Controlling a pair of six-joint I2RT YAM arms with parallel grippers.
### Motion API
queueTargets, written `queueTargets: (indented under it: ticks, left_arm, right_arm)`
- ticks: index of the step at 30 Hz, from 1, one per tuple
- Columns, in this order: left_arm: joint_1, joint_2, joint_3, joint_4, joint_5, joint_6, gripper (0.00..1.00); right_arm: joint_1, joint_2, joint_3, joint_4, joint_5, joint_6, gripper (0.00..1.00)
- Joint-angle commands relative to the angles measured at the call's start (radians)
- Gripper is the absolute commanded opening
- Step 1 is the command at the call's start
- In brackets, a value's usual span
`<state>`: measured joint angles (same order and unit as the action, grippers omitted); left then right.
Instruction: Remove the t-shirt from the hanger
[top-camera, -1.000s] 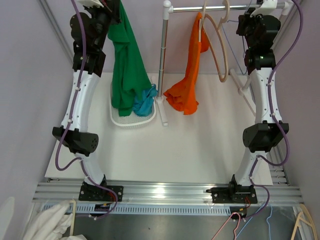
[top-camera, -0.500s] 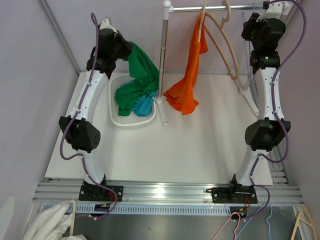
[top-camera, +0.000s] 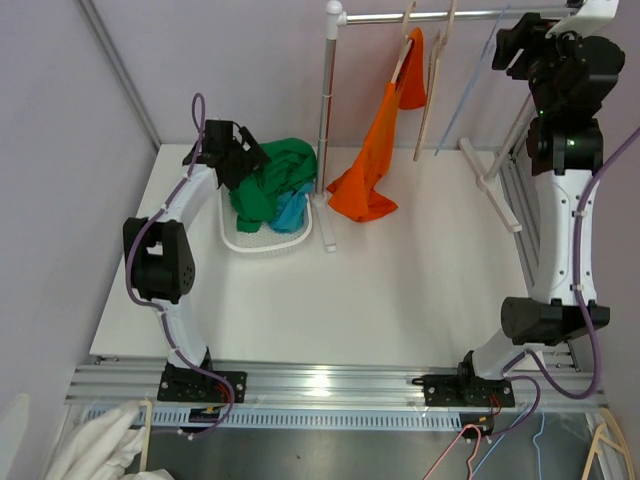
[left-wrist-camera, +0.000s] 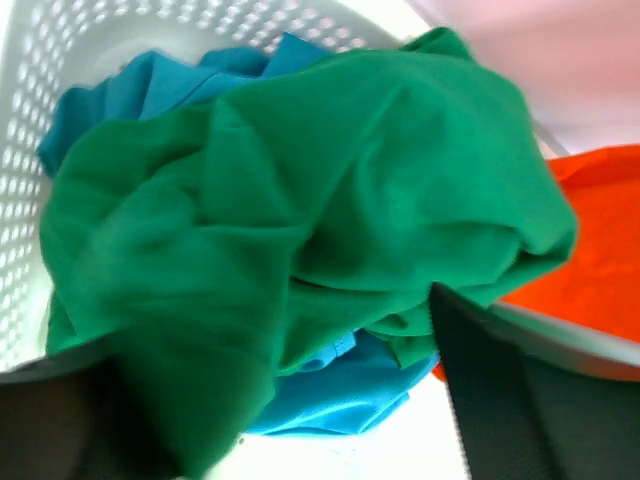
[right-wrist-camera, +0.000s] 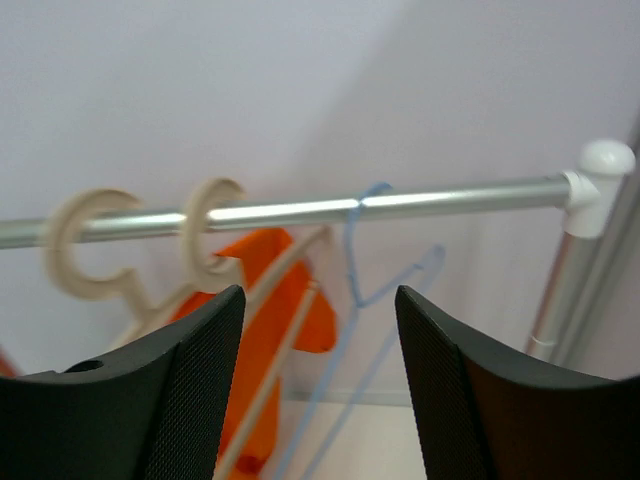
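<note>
A green t-shirt (top-camera: 278, 172) lies heaped in the white basket (top-camera: 262, 241), on top of a blue garment (top-camera: 291, 212). My left gripper (top-camera: 232, 152) hovers at the basket's far left rim, open. In the left wrist view the green t-shirt (left-wrist-camera: 300, 200) fills the frame and loose cloth lies between my wide-apart fingers (left-wrist-camera: 505, 400). An orange t-shirt (top-camera: 381, 150) hangs from a beige hanger (top-camera: 408, 52) on the rail (top-camera: 400, 15). My right gripper (top-camera: 506, 45) stands open near the rail's right end, holding nothing; its wrist view shows the bare beige hanger (right-wrist-camera: 215, 215) beyond the fingers.
A thin blue hanger (top-camera: 468, 90) and an empty beige hanger (top-camera: 433, 95) hang right of the orange shirt. The rack's upright post (top-camera: 327, 110) stands beside the basket, its foot (top-camera: 325, 225) on the white table. The rail's end cap (right-wrist-camera: 606, 160) is close to my right gripper.
My left arm came down from high up to the basket and opened, leaving the green t-shirt heaped there. My right gripper opened.
</note>
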<state>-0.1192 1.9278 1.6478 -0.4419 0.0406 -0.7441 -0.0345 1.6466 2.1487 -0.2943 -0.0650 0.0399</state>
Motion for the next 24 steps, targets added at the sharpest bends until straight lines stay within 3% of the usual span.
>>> queueTargets:
  ticks: [1, 6, 12, 16, 19, 24]
  left_arm:
    - [0.012, -0.039, 0.03, 0.069, 0.051, -0.008, 1.0]
    - [-0.008, -0.145, 0.047, 0.113, 0.041, 0.072, 0.99]
    - [-0.12, -0.407, 0.0, 0.184, -0.021, 0.245, 1.0]
    - [-0.186, -0.602, -0.192, 0.514, 0.164, 0.353, 1.0]
    - [-0.226, -0.702, -0.301, 0.603, 0.209, 0.374, 0.99]
    - [-0.257, -0.71, -0.27, 0.519, 0.122, 0.423, 0.99]
  right_arm:
    - [0.059, -0.047, 0.089, -0.124, -0.073, 0.069, 0.65]
    - [0.107, 0.01, 0.247, -0.262, -0.171, 0.143, 0.63]
    - [0.154, 0.068, 0.278, -0.305, -0.229, 0.244, 0.6]
    - [0.209, 0.111, 0.281, -0.299, -0.228, 0.27, 0.57]
    - [0.248, 0.15, 0.292, -0.286, -0.236, 0.278, 0.57]
    - [0.298, 0.196, 0.318, -0.269, -0.228, 0.279, 0.56]
